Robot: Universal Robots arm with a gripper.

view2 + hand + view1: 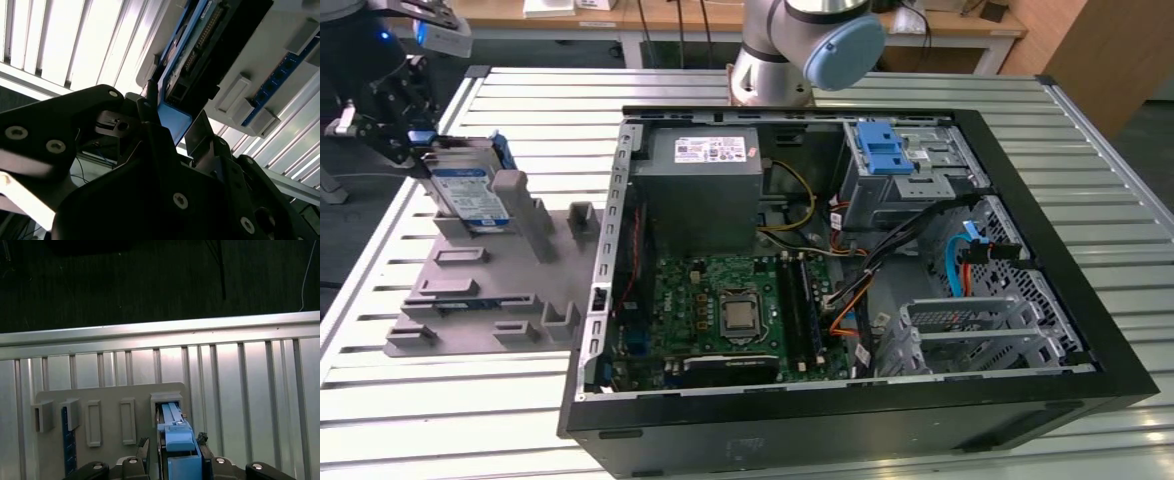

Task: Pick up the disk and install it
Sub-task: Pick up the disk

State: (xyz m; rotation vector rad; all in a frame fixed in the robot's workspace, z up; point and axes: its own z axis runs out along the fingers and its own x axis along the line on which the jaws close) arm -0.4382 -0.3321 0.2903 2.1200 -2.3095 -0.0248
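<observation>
The claw (422, 148) hung over the far corner of the slatted metal table (520, 100), at the exterior view's left, and it had closed around the upper end of the disk (467, 190). In the first wrist view its two dark fingers (146, 446) stood one on each side of the disk's blue frame, with a gap to be seen between the left finger and the disk, so the claw (175, 442) was open a little wider than that narrow edge. The disk (172, 415) stood on edge in a slot of the grey holder (107, 392), its lower end down between the slot's walls and its upper end between the fingers. From the exterior view it leaned a little rather than standing straight, with its white-and-blue label facing the camera. The second wrist view looked along the claw (175, 117) from behind: the blue frame's end sat between the black finger links, and the disk (200, 45) ran away from them toward the holder (280, 55). The holder (467, 300) lay flat on the table just beside the open computer case (854, 430), which lay on its side. Inside the case were the green circuit board (734, 310), the grey power supply (700, 190) and, at the far corner, a metal drive cage with a blue latch (887, 150) on top. The arm's base (794, 45) stood behind the case.
</observation>
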